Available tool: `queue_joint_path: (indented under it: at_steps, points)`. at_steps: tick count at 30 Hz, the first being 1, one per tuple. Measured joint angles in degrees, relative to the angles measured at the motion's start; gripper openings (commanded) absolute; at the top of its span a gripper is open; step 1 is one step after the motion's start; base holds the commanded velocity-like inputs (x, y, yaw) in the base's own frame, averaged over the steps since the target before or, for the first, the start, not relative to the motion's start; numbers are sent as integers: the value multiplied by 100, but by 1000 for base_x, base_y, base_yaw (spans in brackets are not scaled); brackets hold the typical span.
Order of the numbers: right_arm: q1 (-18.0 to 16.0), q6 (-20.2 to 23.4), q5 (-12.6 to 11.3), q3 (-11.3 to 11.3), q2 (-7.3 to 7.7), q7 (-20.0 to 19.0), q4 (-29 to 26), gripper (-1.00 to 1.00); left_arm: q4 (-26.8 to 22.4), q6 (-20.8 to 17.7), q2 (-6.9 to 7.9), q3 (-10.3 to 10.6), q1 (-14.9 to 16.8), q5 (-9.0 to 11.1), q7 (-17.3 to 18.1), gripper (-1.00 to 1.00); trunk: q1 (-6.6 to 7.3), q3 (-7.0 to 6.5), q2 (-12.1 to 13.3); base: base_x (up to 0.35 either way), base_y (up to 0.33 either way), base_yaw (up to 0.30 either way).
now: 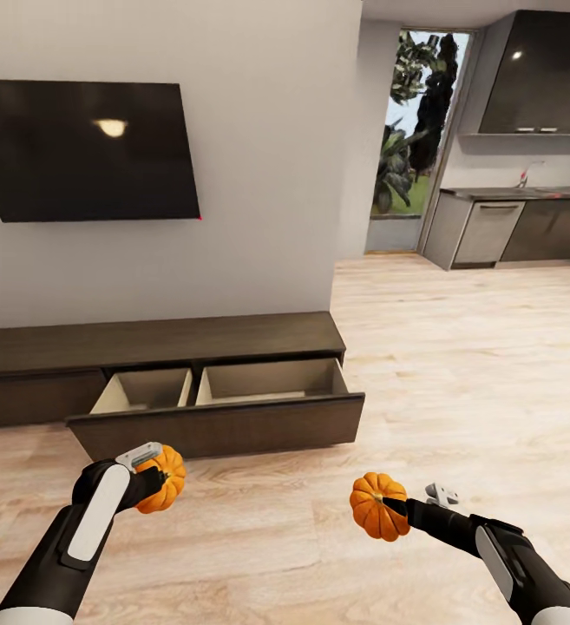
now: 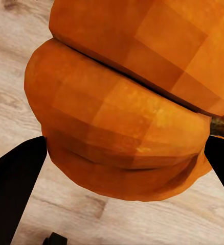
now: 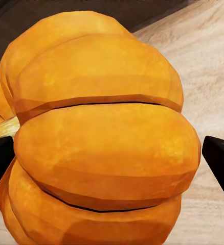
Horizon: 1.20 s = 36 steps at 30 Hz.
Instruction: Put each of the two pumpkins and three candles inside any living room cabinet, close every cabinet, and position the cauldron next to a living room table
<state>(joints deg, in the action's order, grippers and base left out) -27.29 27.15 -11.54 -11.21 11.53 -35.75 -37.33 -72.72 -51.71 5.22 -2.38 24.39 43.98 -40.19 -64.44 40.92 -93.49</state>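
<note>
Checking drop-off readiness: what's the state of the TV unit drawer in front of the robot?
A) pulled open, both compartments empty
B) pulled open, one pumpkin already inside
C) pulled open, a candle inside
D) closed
A: the head view shows the drawer pulled out of the cabinet with two bare beige compartments, while the left gripper and right gripper each hold a pumpkin.

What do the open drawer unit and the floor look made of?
Drawer unit: dark-brown wood or veneer, matte, faint grain on the fronts; pale beige lining inside, material unclear. Floor: light wood planks, slight sheen, visible seams and grain; possibly laminate.
</note>
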Motion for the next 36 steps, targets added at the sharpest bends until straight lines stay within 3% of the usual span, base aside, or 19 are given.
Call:
queue_joint_path:
  at_steps: [4,12,36]
  points:
    - [-1,0,0,0,0,-4,0,-100,-22,-8,-3,-4,-3,-1,7,-100,88,-72,160,0,0,0]
    - [-1,-3,11,2,0,0,1,-100,-248,-17,-5,21,-7,2,20,-100,90,-72,162,67,0,0]
    - [0,-15,32,3,0,1,3,-100,-284,-27,0,26,-9,4,26,-100,92,-72,162,323,0,0]
